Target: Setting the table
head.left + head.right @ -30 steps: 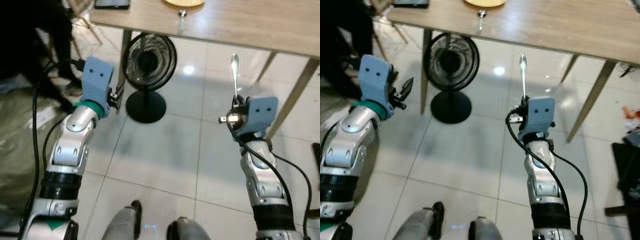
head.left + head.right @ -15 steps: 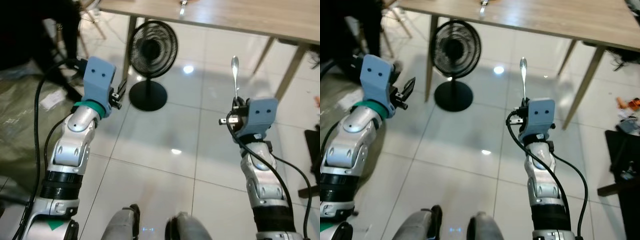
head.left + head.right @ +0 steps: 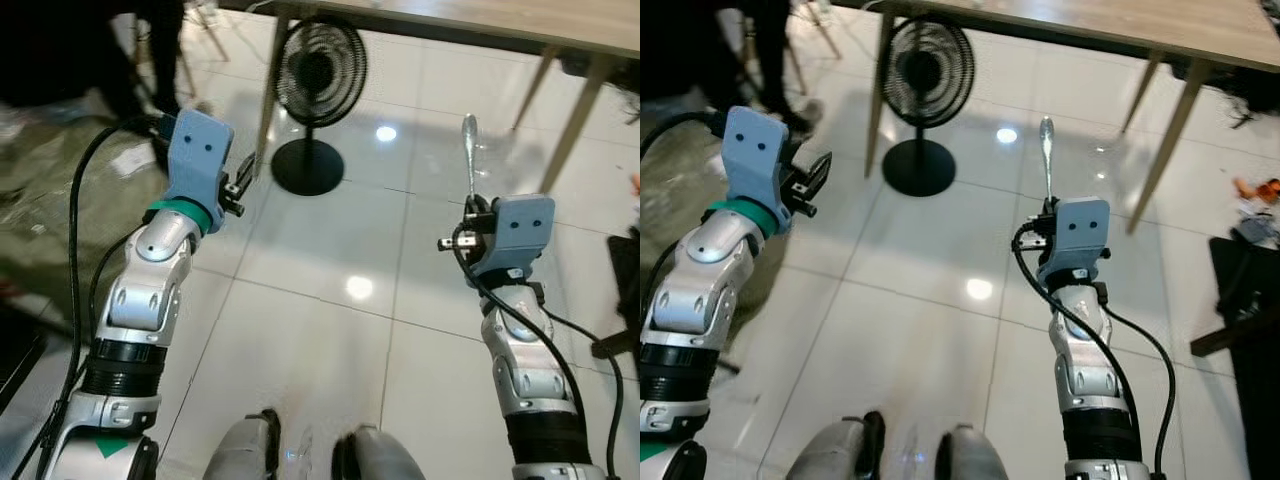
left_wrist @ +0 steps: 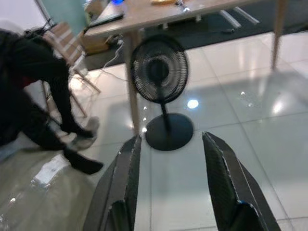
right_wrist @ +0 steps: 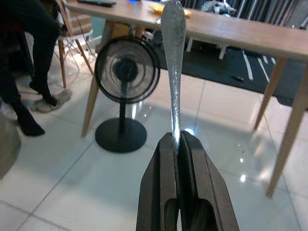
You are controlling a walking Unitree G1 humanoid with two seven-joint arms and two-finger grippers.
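Since one second ago the camera has drawn back from the table (image 3: 1120,25), so its wooden edge now sits only along the top of the head views, and the plate and the utensil that lay on it are out of these views; both arms keep the same pose. The right tool (image 5: 177,144) is closed on the handle of a silver spoon (image 3: 468,150), which points forward, about level, with its bowl at the far end, above the white tiled floor (image 3: 330,290) and well apart from the table. The left tool (image 4: 168,159) is open, its two black fingers (image 4: 126,178) spread wide with nothing between them, and it hangs over the floor at the robot's left. A black standing fan (image 3: 318,85) stands on the floor beside a wooden table leg (image 3: 878,90). At the far left a person in dark clothes sits on a chair, only the legs (image 5: 19,72) visible. The robot's own feet (image 3: 310,455) show at the bottom.
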